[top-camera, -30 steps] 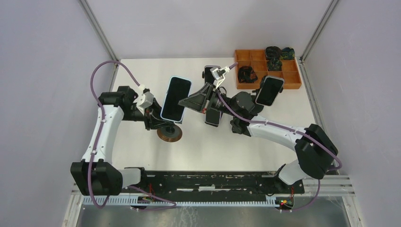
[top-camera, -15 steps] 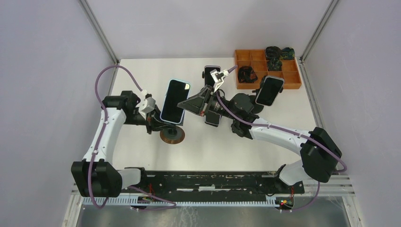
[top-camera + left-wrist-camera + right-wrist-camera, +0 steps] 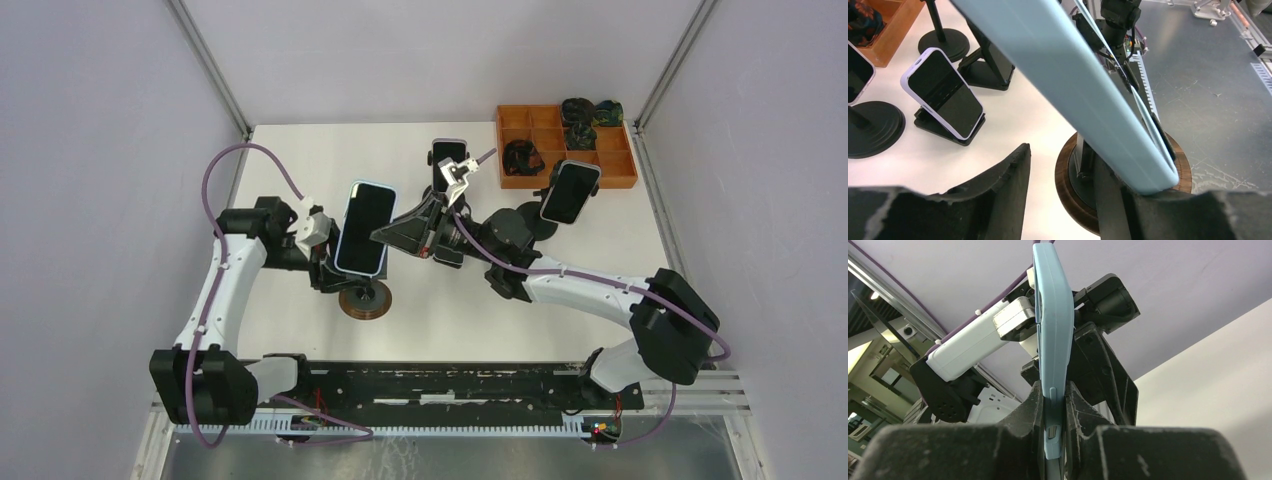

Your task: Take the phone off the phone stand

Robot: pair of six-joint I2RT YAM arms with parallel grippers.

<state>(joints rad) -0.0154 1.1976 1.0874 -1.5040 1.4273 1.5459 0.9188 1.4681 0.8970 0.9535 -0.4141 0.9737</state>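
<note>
Phone [image 3: 362, 228], in a light blue case, sits tilted directly above the round-based phone stand [image 3: 362, 301]. The right gripper [image 3: 1053, 400] pinches its edge. The left gripper [image 3: 1060, 165] has its fingers spread either side of the stand's post.

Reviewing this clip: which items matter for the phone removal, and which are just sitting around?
In use: blue phone, its wooden-based stand, right hand clamping the phone, left hand at the stand.
Idle: purple-cased phone, phone by the tray, orange tray.
</note>
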